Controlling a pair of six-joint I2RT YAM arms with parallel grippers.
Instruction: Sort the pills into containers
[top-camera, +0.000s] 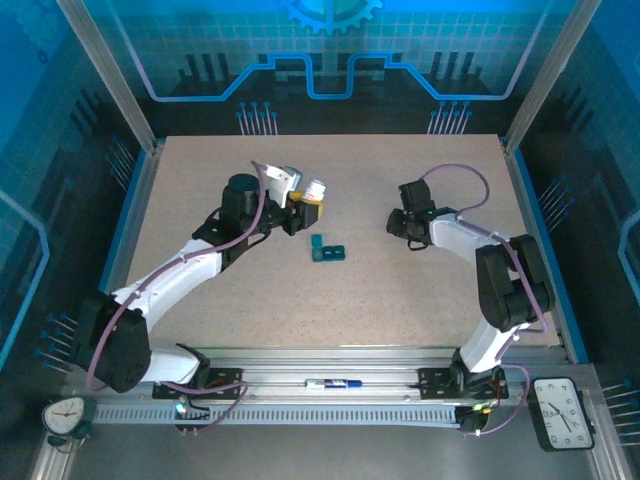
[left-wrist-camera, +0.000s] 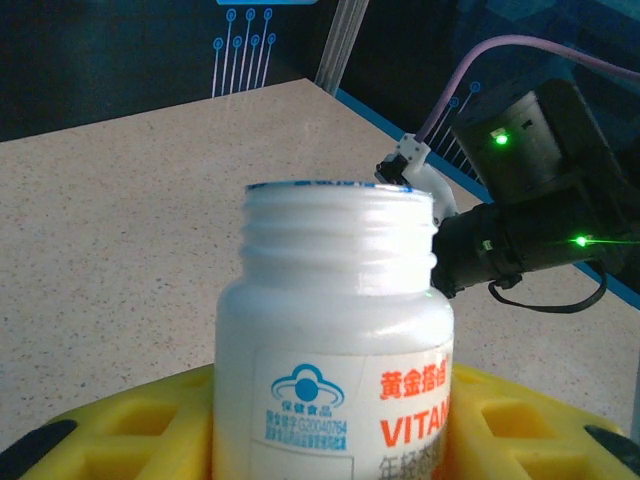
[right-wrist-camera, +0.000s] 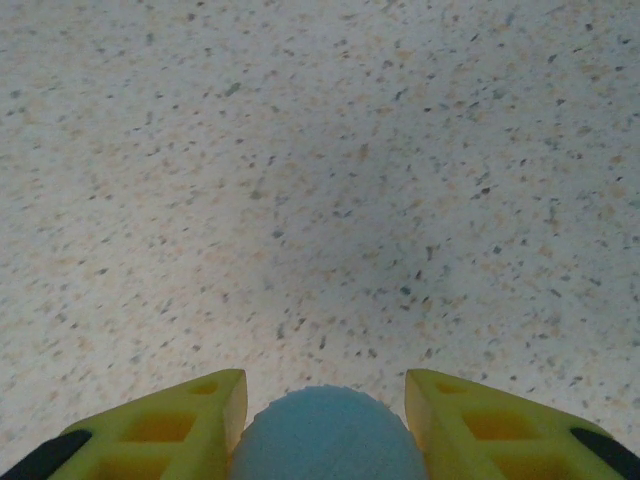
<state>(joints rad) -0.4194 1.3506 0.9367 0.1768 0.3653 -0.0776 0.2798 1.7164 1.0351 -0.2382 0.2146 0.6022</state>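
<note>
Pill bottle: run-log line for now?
left gripper: holds uncapped white plastic vitamin bottle; right gripper: holds pale-blue ribbed cap; teal-green plastic pill box: untouched

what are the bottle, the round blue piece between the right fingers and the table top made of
The bottle: glossy white plastic, going by the moulded screw threads and sheen. The round blue piece: likely matte plastic, finely ribbed. The table top: speckled, matte, stone-look; laminate or composite, cannot tell.
</note>
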